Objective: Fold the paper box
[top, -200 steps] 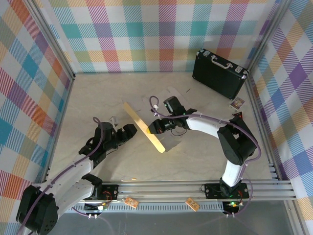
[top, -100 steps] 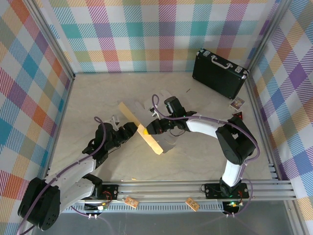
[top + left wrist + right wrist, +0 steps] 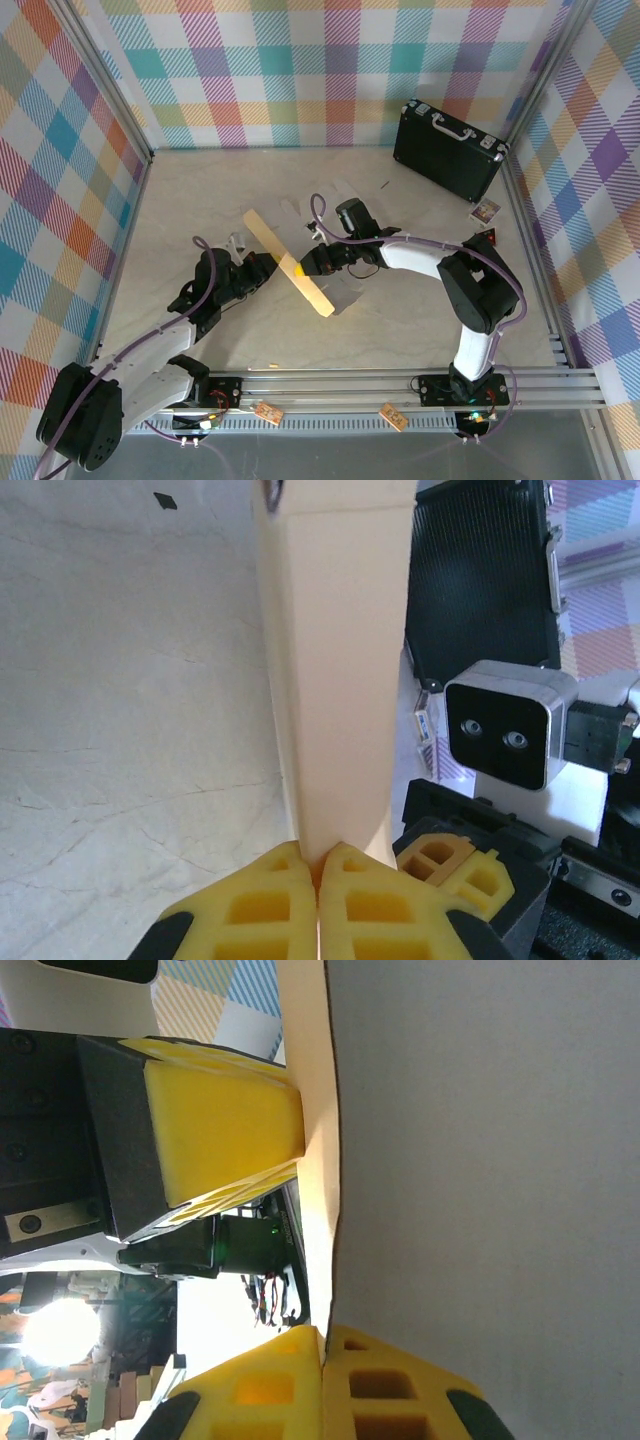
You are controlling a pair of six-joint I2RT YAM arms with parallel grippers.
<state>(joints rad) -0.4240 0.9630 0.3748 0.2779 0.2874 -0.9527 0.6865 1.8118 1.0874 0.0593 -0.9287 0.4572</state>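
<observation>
Operator: Stock check. The paper box (image 3: 290, 262) is thin die-cut cardboard, tan on one face and white on the other. It is lifted off the worktop (image 3: 200, 190) near the middle. One long tan flap stands on a slant between the two arms, and a pale panel hangs low on the right arm's side.

Reviewer: Grip status?

Operator: The left end effector (image 3: 318, 865) is closed on a long edge of the tan flap near its middle, with its yellow pads pinched flat against the sheet. The right end effector (image 3: 323, 1338) is closed on an edge of the same box, tan face on one side and white on the other. The two grips sit just beside each other.

Reviewer: Handling?

Operator: Judgement only. The sheet should be very light, fairly stiff across a flat panel, and free to hinge at each score line. A long flap pinched at one edge will likely bow or swing. The matte paper should give the ribbed foam pads good friction, so slipping is the lesser worry. Crushing an edge or tearing at a slot or tab is the greater one.

Reviewer: Where to hold?

Operator: On a plain panel edge close to a score, one grip on each side of the fold. Avoid the tabs.

Reviewer: Surroundings?

Operator: The worktop is smooth and beige with a marbled pattern. A black hard briefcase (image 3: 448, 148) with a metal handle stands in the far right corner, well apart. The walls are plaid.
</observation>
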